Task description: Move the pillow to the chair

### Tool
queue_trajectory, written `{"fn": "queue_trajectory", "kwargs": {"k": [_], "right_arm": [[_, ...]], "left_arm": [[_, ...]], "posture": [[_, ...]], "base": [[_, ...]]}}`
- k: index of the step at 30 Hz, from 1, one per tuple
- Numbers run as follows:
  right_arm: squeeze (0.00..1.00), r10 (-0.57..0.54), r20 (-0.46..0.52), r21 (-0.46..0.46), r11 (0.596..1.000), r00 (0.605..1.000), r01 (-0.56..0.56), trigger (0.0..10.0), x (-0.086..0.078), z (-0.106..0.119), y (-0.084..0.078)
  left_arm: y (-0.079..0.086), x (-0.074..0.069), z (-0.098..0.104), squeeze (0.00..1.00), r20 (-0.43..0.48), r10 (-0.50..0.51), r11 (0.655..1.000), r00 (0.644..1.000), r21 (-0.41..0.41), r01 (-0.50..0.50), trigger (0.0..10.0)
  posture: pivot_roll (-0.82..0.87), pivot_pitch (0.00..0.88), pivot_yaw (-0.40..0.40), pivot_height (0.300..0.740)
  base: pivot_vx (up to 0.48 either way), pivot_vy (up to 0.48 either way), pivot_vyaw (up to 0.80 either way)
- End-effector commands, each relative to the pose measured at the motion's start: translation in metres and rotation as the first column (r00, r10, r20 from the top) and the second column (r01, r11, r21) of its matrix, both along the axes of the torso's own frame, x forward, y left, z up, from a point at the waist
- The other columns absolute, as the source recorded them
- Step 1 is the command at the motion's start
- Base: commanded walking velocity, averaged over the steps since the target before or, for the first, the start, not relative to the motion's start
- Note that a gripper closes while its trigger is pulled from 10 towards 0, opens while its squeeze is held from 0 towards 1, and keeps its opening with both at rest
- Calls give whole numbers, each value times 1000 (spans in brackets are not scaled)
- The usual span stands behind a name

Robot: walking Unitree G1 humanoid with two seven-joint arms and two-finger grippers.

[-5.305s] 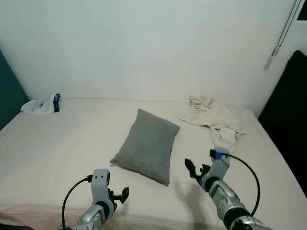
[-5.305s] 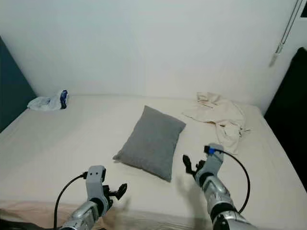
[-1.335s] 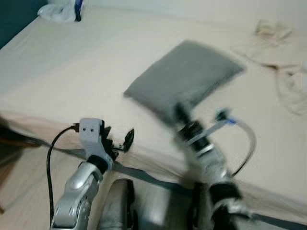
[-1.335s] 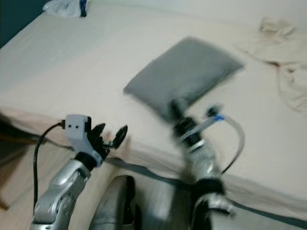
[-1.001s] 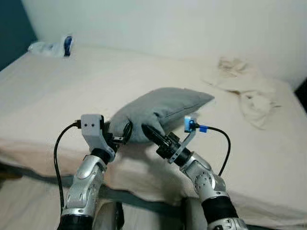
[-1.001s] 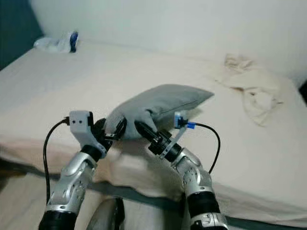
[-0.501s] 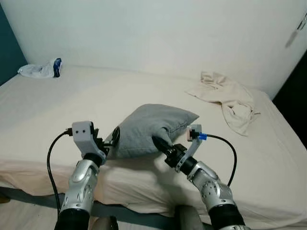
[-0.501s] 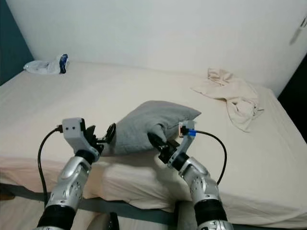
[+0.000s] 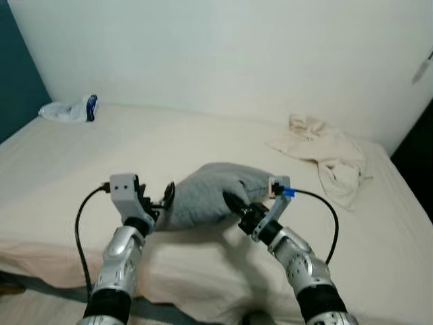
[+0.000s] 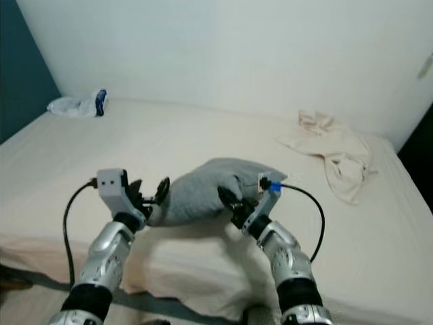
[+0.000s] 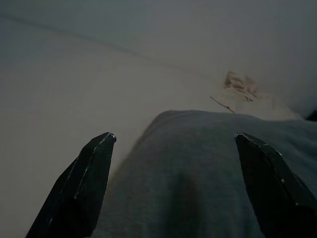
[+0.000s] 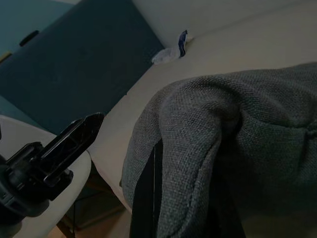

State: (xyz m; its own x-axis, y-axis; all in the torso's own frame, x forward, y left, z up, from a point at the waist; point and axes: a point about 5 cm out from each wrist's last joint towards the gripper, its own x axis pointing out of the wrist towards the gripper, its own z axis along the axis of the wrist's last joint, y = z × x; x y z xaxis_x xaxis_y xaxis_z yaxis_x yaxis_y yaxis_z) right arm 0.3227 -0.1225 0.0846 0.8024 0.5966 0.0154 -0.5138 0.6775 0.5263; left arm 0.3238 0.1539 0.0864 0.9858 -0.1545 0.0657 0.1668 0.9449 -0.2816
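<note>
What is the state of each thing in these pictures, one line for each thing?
Gray pillow: bunched up, held at the near edge of the bed between both claws.
Right claw: shut on a fold of the pillow.
Left claw: open, its fingers spread at the pillow's left end.
Beige cloth: crumpled, lying on the far right of the bed.
Plastic bag: crumpled, at the far left corner.
Bed: covered with a cream sheet.
</note>
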Motion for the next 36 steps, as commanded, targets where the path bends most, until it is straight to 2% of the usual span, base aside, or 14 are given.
{"fn": "queue_trajectory", "kwargs": {"k": [1,11,15,20,21,22,23,29,32,36], "right_arm": [[0,-35,14,-14,999,999,35,0,2,1,-5],[0,-44,5,-31,999,999,44,0,1,-5,-6],[0,-42,7,-33,999,999,42,0,2,-6,-3],[0,-38,-3,-57,998,999,38,0,1,-11,0],[0,-33,-17,-56,998,999,32,3412,1,-13,1],[0,-33,-17,-56,998,999,32,3412,1,-13,1],[0,-28,-33,-67,997,999,26,10000,0,-16,2],[0,-34,-26,-142,989,999,30,10000,-1,-24,-1],[0,-68,-51,-142,988,996,60,10000,-2,-30,-6],[0,-82,-53,-132,988,995,74,10000,-3,-32,-7]], "left_arm": [[2,-4,-11,0,-39,8,1000,999,0,-8,10000],[12,-13,-35,0,-134,37,999,990,29,-33,10000],[26,-18,-44,0,-174,91,996,981,43,-84,10000],[40,-17,-44,0,-176,144,989,974,57,-136,10000],[47,-16,-42,0,-180,170,985,969,62,-161,10000],[47,-16,-42,0,-180,170,985,969,62,-161,10000],[52,-15,-42,0,-184,188,982,965,69,-178,10000],[76,-20,-48,0,-234,256,966,938,87,-242,10000],[84,-26,-54,0,-265,293,956,919,74,-283,10000],[84,-28,-59,0,-280,292,956,914,83,-280,10000]], "posture": [[-13,0,-25,701],[0,0,-24,740],[7,0,-20,740],[19,0,-23,740],[21,0,-19,740],[21,0,-19,740],[21,0,-17,740],[30,0,-9,740],[27,0,-3,740],[25,0,-10,740]], "base": [[0,0,0],[0,0,0],[0,0,0],[0,0,0],[0,0,0],[0,0,0],[0,0,0],[0,0,78],[0,0,485],[0,0,505]]}}
